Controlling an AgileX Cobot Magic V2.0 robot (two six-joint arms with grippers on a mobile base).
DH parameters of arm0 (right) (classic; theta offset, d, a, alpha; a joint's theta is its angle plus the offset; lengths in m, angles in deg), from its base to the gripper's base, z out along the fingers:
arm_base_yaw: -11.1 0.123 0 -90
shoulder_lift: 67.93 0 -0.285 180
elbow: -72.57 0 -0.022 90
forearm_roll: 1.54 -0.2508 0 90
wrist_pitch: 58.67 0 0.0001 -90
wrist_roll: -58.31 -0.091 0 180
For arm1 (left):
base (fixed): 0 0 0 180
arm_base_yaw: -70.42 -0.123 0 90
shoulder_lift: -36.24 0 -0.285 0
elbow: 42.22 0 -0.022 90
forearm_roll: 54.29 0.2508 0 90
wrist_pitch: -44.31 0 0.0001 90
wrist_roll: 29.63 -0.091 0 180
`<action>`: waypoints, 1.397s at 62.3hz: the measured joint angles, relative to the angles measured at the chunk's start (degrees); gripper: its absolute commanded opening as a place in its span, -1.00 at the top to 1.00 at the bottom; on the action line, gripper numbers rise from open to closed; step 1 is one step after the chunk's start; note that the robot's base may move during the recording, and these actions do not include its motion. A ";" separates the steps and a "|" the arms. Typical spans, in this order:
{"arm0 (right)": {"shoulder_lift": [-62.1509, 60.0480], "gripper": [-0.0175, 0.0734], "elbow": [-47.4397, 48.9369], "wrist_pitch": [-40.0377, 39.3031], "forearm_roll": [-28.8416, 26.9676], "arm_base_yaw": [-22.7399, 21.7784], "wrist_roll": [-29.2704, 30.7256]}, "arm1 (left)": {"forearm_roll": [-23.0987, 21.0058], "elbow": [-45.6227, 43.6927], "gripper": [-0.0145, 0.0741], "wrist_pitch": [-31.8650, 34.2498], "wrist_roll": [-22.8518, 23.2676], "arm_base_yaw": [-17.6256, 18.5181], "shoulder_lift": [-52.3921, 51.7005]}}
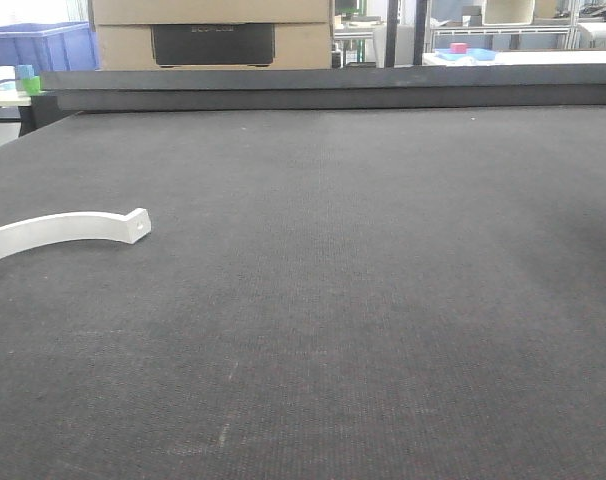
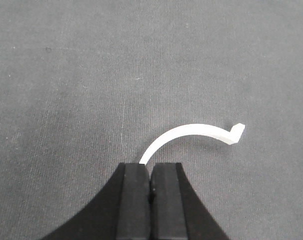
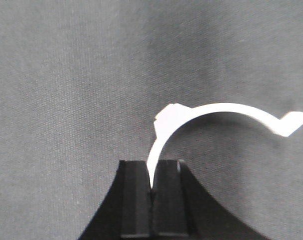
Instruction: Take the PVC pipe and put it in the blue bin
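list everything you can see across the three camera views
mat: 1, dark grey, covering the table
PVC pipe: 1, white, flat on the mat, front left
second curved piece: 1, white, held at one end, right wrist view
blue bin: 1, blue, far left, beyond the table
cardboard box: 1, brown, far centre
left gripper: 1, black, shut, over the PVC pipe's near end
right gripper: 1, black, shut on the second curved piece

Workshop or lab, dark felt-topped worktable (image 1: 383,300), stacked cardboard boxes (image 1: 211,30), metal-frame racks (image 1: 503,38) behind.
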 measured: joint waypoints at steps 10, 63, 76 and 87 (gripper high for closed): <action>5.03 0.94 3.01 3.32 6.73 4.94 -8.86 | 0.00 0.00 0.92 0.46 0.00 0.00 0.00; 15.29 0.06 3.45 3.63 7.81 5.64 -16.86 | 0.00 0.24 0.92 0.46 0.00 0.00 0.00; 17.22 0.15 3.45 2.80 7.81 5.64 -16.95 | 0.00 0.24 0.92 0.46 0.00 0.00 0.00; 17.47 0.70 3.45 2.56 7.65 5.64 -17.33 | 0.00 0.24 0.92 0.46 0.00 0.00 0.00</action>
